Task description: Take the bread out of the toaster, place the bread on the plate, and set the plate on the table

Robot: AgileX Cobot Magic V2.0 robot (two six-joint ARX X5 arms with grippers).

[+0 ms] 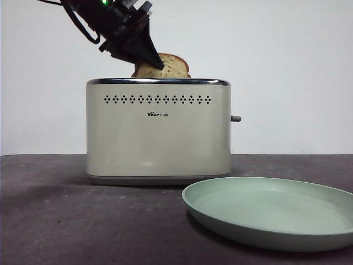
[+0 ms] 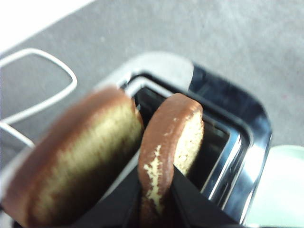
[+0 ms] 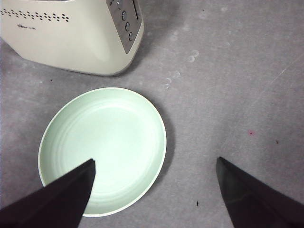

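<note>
Nearest the counter's front edge, toward its right corner, the matte mint-green plate [image 1: 276, 212] lies empty on the rough, speckled grey counter [image 1: 66, 221]. The right gripper [image 3: 154, 190] hovers above it, fingers spread wide apart. Behind stands the boxy cream toaster [image 1: 159, 132], chrome-rimmed. Over its slots the left gripper [image 2: 156, 190] has its fingers clamped on the bread [image 2: 171, 147], brown-crusted and domed, beside a second slice [image 2: 78, 161]. A straight, vertical lift should clear the slot without snagging.

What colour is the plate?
Pale mint green, plain with no pattern. The plate shows best in the right wrist view.
</note>
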